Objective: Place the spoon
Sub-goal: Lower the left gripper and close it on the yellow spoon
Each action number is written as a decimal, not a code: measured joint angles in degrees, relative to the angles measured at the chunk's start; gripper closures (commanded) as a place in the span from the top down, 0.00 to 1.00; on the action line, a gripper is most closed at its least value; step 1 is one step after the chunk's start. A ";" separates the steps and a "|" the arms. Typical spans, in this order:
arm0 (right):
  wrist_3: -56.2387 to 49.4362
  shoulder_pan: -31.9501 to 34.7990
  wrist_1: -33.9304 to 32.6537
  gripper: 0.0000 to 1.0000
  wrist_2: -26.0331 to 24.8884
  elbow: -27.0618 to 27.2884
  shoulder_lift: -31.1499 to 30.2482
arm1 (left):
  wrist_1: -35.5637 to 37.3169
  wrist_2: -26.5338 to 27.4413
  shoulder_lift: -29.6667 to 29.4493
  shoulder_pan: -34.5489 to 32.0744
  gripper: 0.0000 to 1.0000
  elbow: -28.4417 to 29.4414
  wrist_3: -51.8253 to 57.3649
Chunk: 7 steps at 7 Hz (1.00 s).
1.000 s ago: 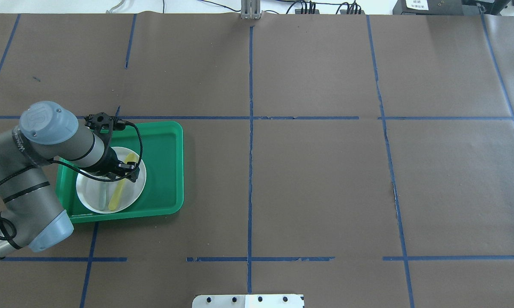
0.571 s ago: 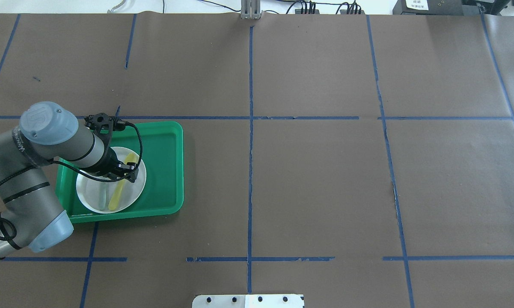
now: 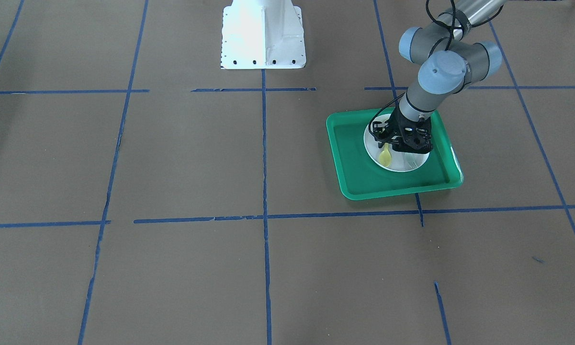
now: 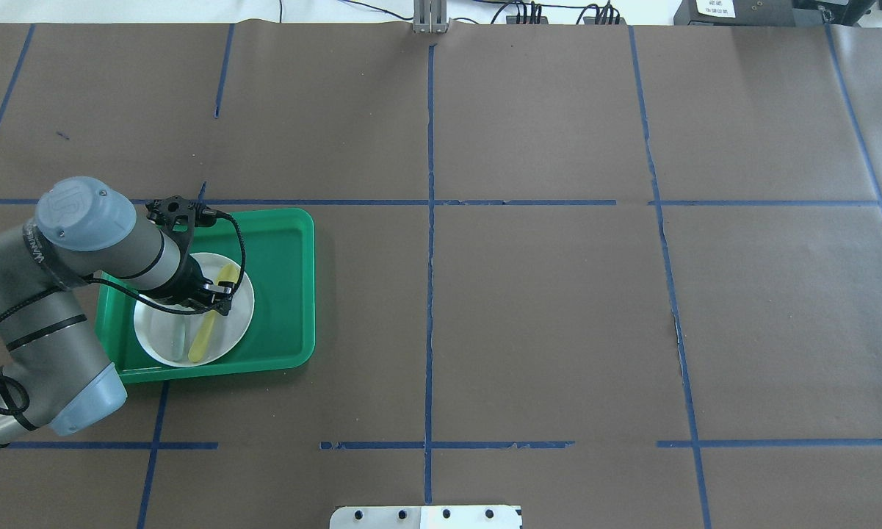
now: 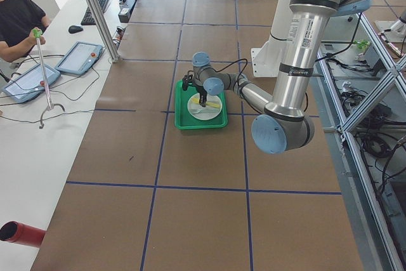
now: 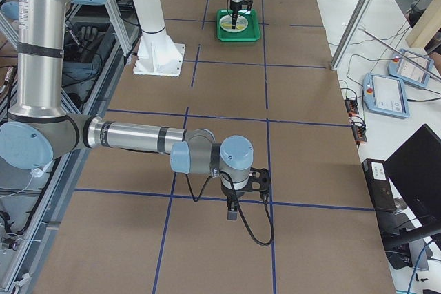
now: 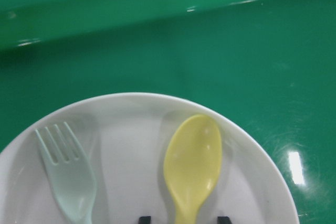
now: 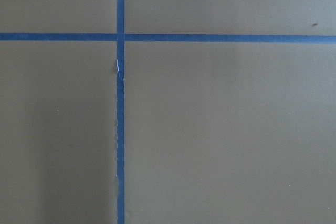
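Note:
The yellow spoon (image 4: 204, 339) lies on a white plate (image 4: 236, 323) in a green tray (image 4: 286, 286), bowl toward the far side. In the left wrist view the spoon (image 7: 193, 161) lies next to a pale grey-green fork (image 7: 71, 182). My left gripper (image 4: 217, 297) is low over the plate. It is open, with one fingertip (image 7: 144, 219) on each side of the spoon's neck and a gap to each. My right gripper (image 6: 232, 213) hangs over bare table far from the tray. It shows only in the exterior right view, so I cannot tell whether it is open or shut.
The tray (image 3: 359, 177) sits on brown table paper with blue tape lines. The white robot base (image 3: 262, 33) stands at the table's robot side. An operator (image 5: 16, 20) sits beyond the far edge with tablets.
My left gripper has closed a little over the spoon. The plate, with the spoon on it, has shifted slightly to the right in the overhead view.

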 measured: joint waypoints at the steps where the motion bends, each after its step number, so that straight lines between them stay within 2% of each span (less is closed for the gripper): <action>1: 0.02 0.00 0.02 1.00 0.00 0.00 0.00 | 0.00 -0.01 0.03 0.02 0.20 -0.07 -0.05; 5: 0.05 0.00 0.00 1.00 0.00 0.00 0.00 | 0.72 0.04 0.28 -0.31 0.08 -1.43 -0.01; 7: 0.05 0.00 0.02 1.00 0.00 0.00 0.00 | 8.37 0.04 0.18 -1.14 0.04 -7.25 1.07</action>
